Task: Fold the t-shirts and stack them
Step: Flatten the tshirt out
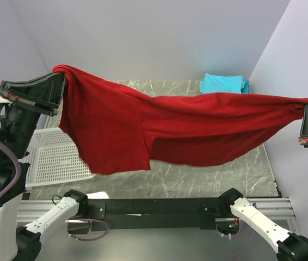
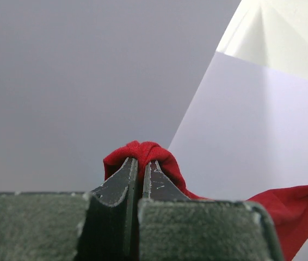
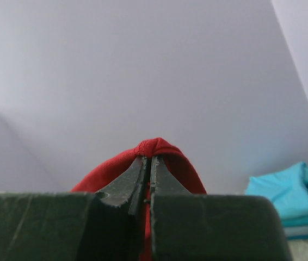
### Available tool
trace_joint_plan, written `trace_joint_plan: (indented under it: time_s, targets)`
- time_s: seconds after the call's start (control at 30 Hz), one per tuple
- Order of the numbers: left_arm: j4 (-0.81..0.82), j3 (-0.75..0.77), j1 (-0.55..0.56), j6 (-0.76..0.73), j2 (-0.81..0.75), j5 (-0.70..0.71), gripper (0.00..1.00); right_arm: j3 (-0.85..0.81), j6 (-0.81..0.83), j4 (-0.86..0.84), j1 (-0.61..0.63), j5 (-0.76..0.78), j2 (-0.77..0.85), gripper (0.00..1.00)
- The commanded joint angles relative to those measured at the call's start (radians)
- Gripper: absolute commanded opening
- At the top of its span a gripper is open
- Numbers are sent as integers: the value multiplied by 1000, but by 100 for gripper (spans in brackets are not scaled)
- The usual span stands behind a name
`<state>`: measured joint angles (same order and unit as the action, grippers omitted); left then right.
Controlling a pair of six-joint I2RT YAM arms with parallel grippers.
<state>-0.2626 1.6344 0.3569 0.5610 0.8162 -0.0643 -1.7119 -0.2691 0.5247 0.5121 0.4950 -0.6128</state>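
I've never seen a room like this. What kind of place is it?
Probably a robot test lab: plain walls box in a marble-look table, and the left hand and right hand stretch a red t-shirt.

The deep red t-shirt [image 1: 143, 125] hangs stretched wide in mid-air; folded turquoise t-shirts [image 1: 223, 83] lie far right.

- Top view: bright, even, diffuse light. The wall [image 1: 143, 32] is a flat pale lilac-grey and edges are crisp across the frame.
- The red t-shirt [image 1: 170, 125] is well lit on its upper face. Its lower hanging panel, centre of frame, is a darker red, in its own shade.
- The bench [image 1: 208, 176] shows a mild sheen on the marble.
- Left wrist view: washed-out bright patch at upper right. The left end effector [image 2: 140, 161] is soft at the bottom edge and sharper at the tips.
- Right wrist view: small glare spot at the left edge. The right end effector [image 3: 149, 159] base is blurred, and the turquoise t-shirts [image 3: 293, 198] at lower right are slightly soft.
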Motion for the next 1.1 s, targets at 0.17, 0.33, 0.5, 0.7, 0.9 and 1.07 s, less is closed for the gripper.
trace_joint_plan:
  time_s: [0.17,0.33,0.5,0.7,0.9,1.07]
  targets:
    - [-21,-123,-1,51,158,104,9,160,24,-20,-4,350,-94,0]
    - [75,-368,-42,147,344,201,13,380,-67,-32,-59,403,-223,0]
    - [180,-475,-131,182,564,74,50,603,-165,-118,-283,87,-465,14]
    - [157,-432,-138,142,666,4,96,557,-174,-85,-374,7,-672,87]
    - [135,-504,-125,154,588,-84,99,669,-200,-98,-373,-107,-546,89]
    - [175,-694,-27,198,499,-149,99,922,-272,-169,-357,-361,-374,90]
